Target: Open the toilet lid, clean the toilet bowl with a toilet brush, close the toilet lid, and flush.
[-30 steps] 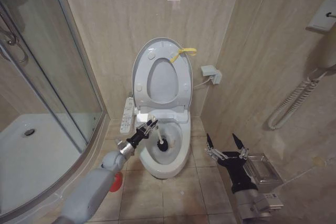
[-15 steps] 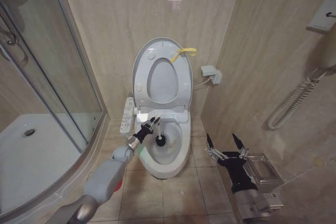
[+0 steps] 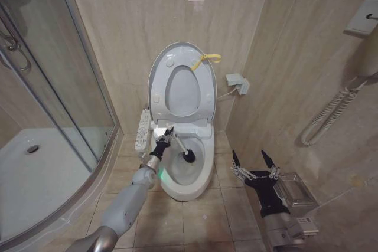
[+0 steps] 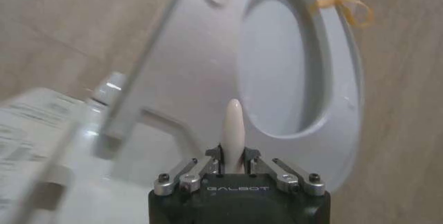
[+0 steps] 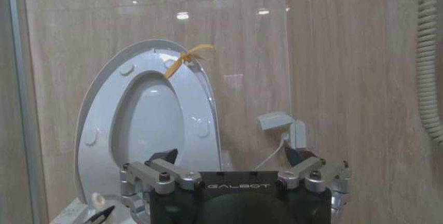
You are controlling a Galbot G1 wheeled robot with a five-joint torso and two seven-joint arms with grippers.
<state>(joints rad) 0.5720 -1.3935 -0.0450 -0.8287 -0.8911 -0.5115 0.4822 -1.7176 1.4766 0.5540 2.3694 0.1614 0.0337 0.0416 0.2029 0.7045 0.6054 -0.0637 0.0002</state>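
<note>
Brush in bowl, lid up.

Left hand [image 3: 165, 136] pinches the white handle of the toilet brush [image 3: 181, 148] at the rear left rim of the toilet bowl [image 3: 198, 181]; dark bristle head sits inside the bowl, handle slanting up to the hand. Toilet lid [image 3: 160, 66] stands raised with the seat [image 3: 201, 101] against the wall, yellow ribbon [image 3: 207, 59] at its upper edge. Right hand [image 3: 255, 164] hangs spread and empty over the floor, right of the toilet, well apart from it.
</note>
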